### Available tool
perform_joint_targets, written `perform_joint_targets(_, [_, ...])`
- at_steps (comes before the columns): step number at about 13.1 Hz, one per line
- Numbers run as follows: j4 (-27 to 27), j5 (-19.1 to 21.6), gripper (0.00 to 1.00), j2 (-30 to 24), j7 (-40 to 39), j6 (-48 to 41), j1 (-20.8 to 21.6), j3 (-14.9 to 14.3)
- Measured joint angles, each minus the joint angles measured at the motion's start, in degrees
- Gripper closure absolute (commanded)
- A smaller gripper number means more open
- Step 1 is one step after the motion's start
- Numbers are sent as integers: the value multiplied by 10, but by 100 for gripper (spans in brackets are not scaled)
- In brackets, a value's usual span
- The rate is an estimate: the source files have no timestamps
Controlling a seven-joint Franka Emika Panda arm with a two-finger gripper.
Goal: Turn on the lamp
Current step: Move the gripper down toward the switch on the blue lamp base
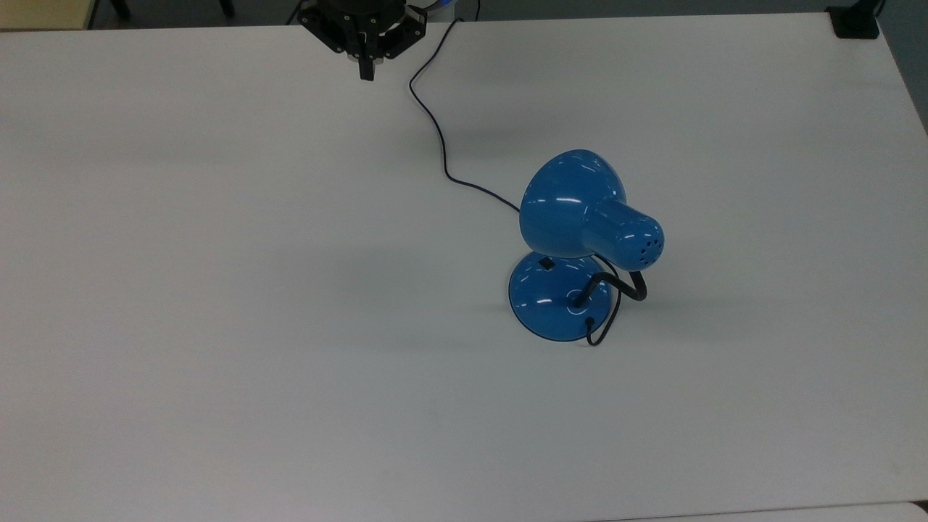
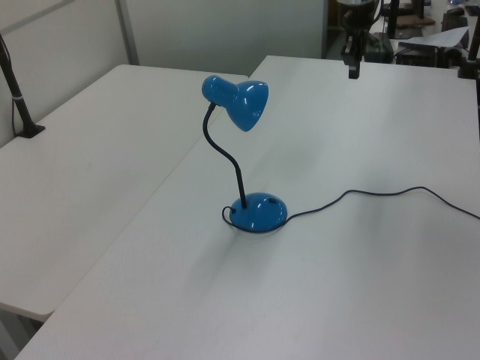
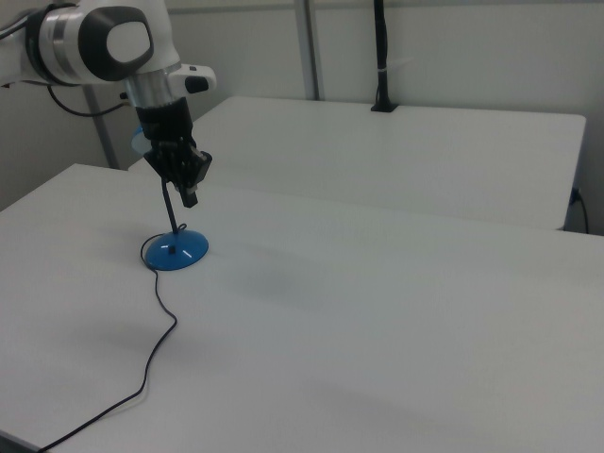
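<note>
The blue lamp stands right of centre on the white table [image 1: 217, 290], with its bell-shaped shade [image 1: 573, 206] hanging over the round base [image 1: 554, 299]. A small black switch [image 1: 547, 264] sits on the base's edge just under the shade. In the left view, the shade [image 2: 244, 101] rises on a black gooseneck [image 2: 225, 157] above the base [image 2: 259, 212]. My gripper [image 1: 366, 72] hovers at the table's far edge, well apart from the lamp, shut with nothing held. It also hangs high at the back in the left view [image 2: 352, 71], and in front of the lamp's neck in the right view [image 3: 190, 198].
The lamp's black cord [image 1: 435, 123] snakes from the base to the far edge, passing just right of the gripper in the top view. A black clamp [image 1: 855, 22] sits at the top view's top right corner. A second table [image 2: 75, 187] adjoins on the left view's left.
</note>
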Motion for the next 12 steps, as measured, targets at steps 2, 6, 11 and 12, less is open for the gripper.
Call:
perform_joint_targets(2, [-15,0,100,9,-35,38,17,3])
perform_joint_targets(6, [-61,0,100,39,-45,155,70,5])
perform_joint_targets(11, [-138,0,100,79,-75,344,106,6])
perform_joint_targets(12, [-139,0,100,94,-84,376,106,9])
